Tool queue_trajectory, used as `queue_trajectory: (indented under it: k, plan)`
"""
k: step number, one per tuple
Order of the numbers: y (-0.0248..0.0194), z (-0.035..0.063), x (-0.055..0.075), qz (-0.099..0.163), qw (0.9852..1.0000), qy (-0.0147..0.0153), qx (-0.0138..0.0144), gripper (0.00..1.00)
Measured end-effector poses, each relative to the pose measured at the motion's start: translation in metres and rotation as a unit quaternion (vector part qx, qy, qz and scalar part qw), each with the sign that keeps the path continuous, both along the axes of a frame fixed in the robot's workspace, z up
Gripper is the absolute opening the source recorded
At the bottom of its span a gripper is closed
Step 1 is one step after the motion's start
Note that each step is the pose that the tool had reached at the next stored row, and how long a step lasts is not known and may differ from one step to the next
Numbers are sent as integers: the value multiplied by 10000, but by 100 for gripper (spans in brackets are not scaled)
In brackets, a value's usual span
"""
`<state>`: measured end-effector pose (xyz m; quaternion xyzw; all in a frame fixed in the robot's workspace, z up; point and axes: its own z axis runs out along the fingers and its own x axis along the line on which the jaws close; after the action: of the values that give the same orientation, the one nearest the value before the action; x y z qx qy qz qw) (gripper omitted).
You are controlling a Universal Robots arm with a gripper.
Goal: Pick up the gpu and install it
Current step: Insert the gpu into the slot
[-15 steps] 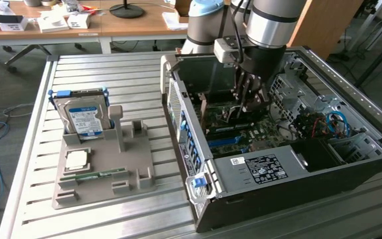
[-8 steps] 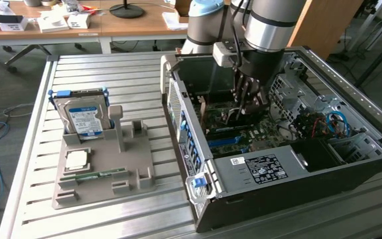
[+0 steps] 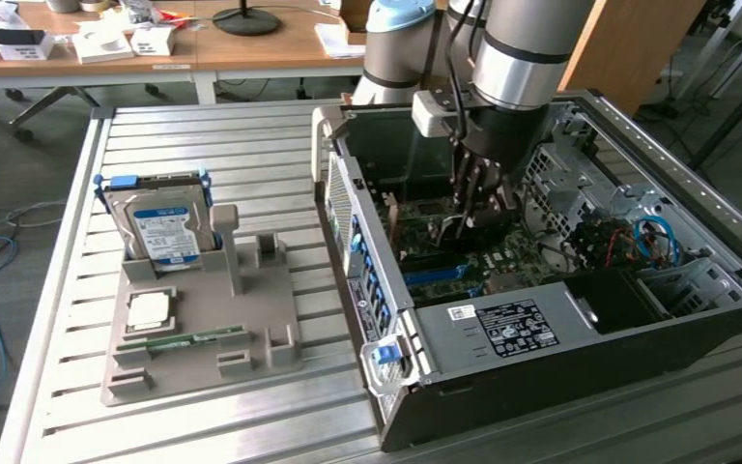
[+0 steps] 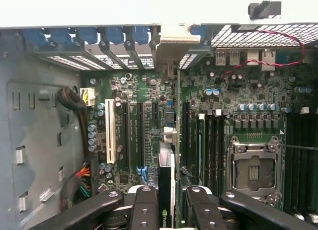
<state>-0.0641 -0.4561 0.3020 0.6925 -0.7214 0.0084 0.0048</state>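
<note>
Standing upright in a grey holder at the exterior view's left, a silver hard drive with a blue label shares its stand with a square processor chip and a slim green RAM stick, both lying flat. We see the holder resting on a slatted metal table. Just beside it, toward the exterior view's right, an open computer case lies on its side. The robot arm comes down into the case, and its gripper hangs low over the motherboard.

From the wrist view we find the gripper pinching the gpu, its black fingers pressed against both faces of the card. The gpu stands on edge above the motherboard, in line with the long expansion slots, and its pale end bracket is up against the case's rear wall. We cannot tell whether the card is seated in a slot.
</note>
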Motion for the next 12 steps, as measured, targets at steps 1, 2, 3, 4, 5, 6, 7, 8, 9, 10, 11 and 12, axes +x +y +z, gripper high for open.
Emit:
queue_trajectory:
  k: [1, 2, 3, 4, 5, 6, 7, 8, 9, 10, 11, 12]
  plan:
    - [0, -11, 0, 0, 10000, 3, 1, 26]
    - [0, -21, 0, 0, 10000, 6, 0, 26]
    - [0, -32, 0, 0, 10000, 8, 1, 26]
    - [0, -43, 0, 0, 10000, 11, 0, 26]
    - [0, -55, 0, 0, 10000, 13, 0, 26]
    - [0, -68, 0, 0, 10000, 15, 0, 26]
    - [0, -81, 0, 0, 10000, 17, 0, 26]
    - [0, -94, 0, 0, 10000, 19, 0, 26]
    - [0, -106, 0, 0, 10000, 21, 0, 26]
    - [0, -119, 0, 0, 10000, 23, 0, 26]
    - [0, -130, 0, 0, 10000, 25, 0, 26]
    - [0, -142, 0, 0, 10000, 26, 0, 26]
